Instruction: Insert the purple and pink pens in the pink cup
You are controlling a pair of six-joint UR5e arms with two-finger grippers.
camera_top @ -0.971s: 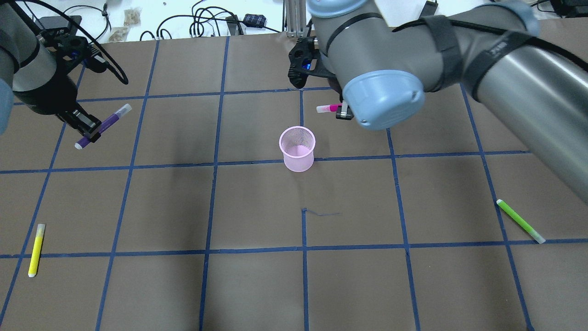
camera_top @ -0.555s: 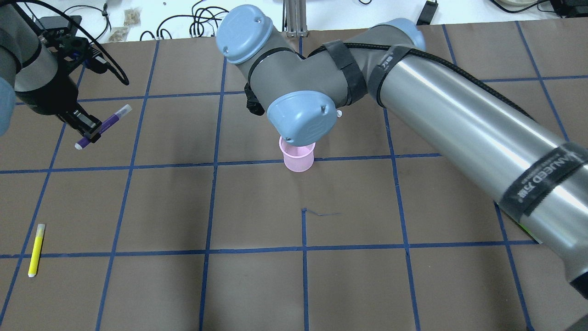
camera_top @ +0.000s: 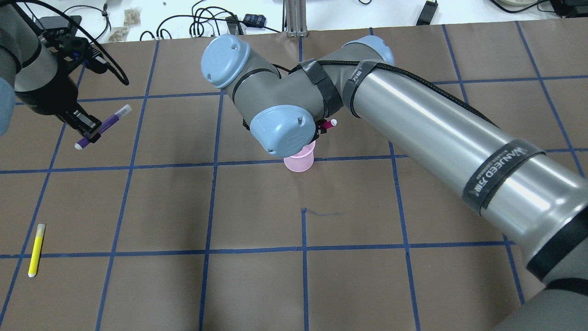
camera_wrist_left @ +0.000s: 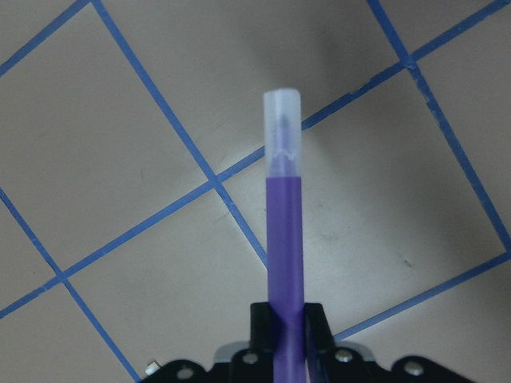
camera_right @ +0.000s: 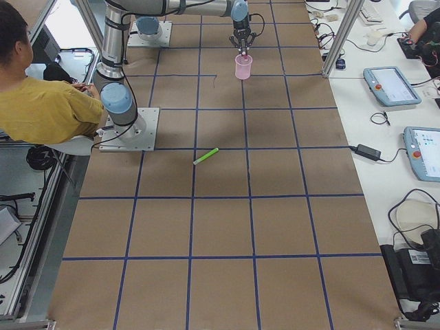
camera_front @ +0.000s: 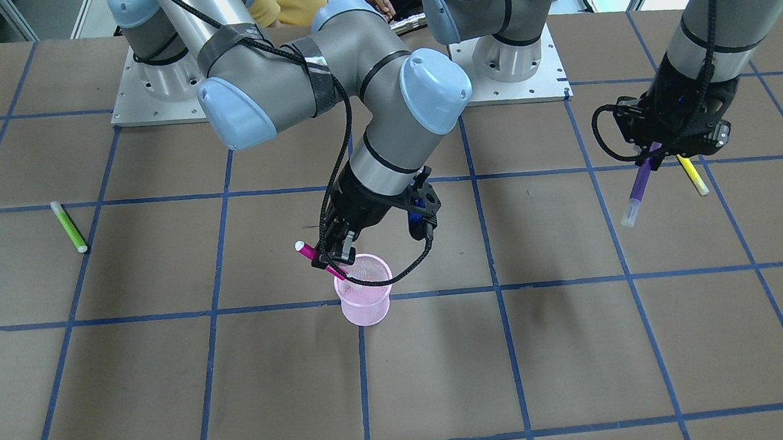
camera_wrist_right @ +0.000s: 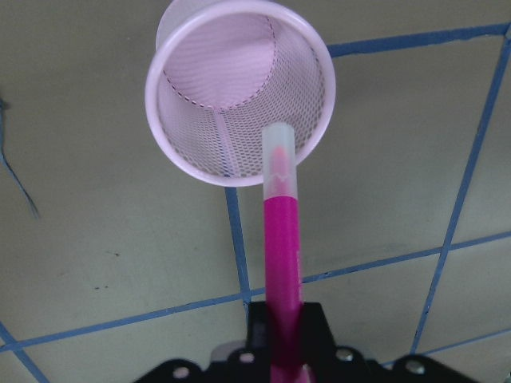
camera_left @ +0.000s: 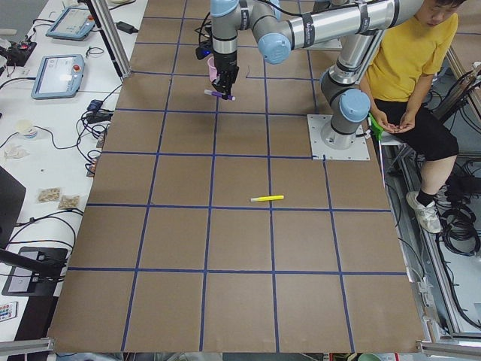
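The pink mesh cup (camera_front: 364, 311) stands upright at mid-table and shows partly under the right wrist in the overhead view (camera_top: 298, 163). My right gripper (camera_front: 335, 259) is shut on the pink pen (camera_front: 317, 258). It holds the pen tilted, capped tip down, just above the cup's rim. In the right wrist view the pen (camera_wrist_right: 281, 239) points at the near rim of the cup (camera_wrist_right: 231, 72). My left gripper (camera_top: 89, 131) is shut on the purple pen (camera_top: 108, 123) and holds it above the table at the far left, well away from the cup.
A yellow pen (camera_top: 36, 249) lies on the table near the left front. A green pen (camera_front: 69, 227) lies on the robot's right side. The right arm (camera_top: 413, 119) spans the table's right half. A person (camera_left: 409, 53) sits beside the robot base.
The right arm swung left, carrying the pink pen from behind and right of the cup to over the cup's rim. The left arm and the purple pen have not moved.
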